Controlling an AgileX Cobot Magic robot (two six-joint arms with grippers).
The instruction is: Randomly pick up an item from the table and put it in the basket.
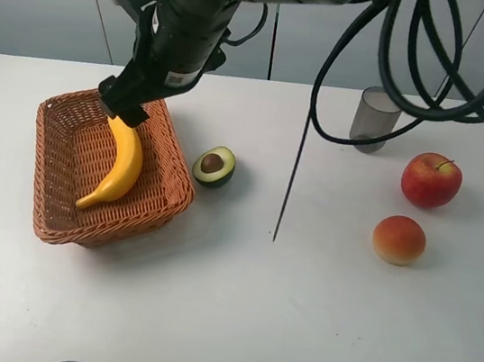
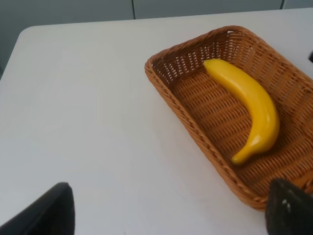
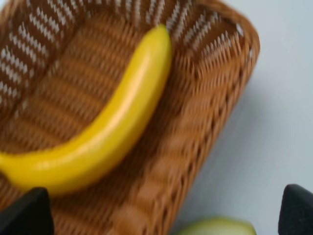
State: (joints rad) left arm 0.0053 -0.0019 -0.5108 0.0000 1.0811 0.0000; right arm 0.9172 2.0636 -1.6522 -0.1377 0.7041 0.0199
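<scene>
The yellow banana (image 1: 124, 168) lies inside the orange-brown wicker basket (image 1: 45, 215) at the left of the white table (image 1: 295, 316). My right gripper (image 1: 122, 110) reaches across and hovers just above the banana's far end. In the right wrist view the right gripper (image 3: 161, 215) is open, its fingertips (image 3: 24, 213) wide apart, and the banana (image 3: 112, 122) rests on the basket floor (image 3: 161, 171). My left gripper (image 2: 166, 213) is open over bare table beside the basket (image 2: 176, 98). The banana (image 2: 254, 107) shows there too.
A halved avocado (image 1: 214, 166) lies just right of the basket. A grey cup (image 1: 374, 119), a red apple (image 1: 431, 179) and an orange-red fruit (image 1: 398, 239) stand at the right. Black cables (image 1: 404, 69) and a thin cable (image 1: 290, 179) hang mid-table.
</scene>
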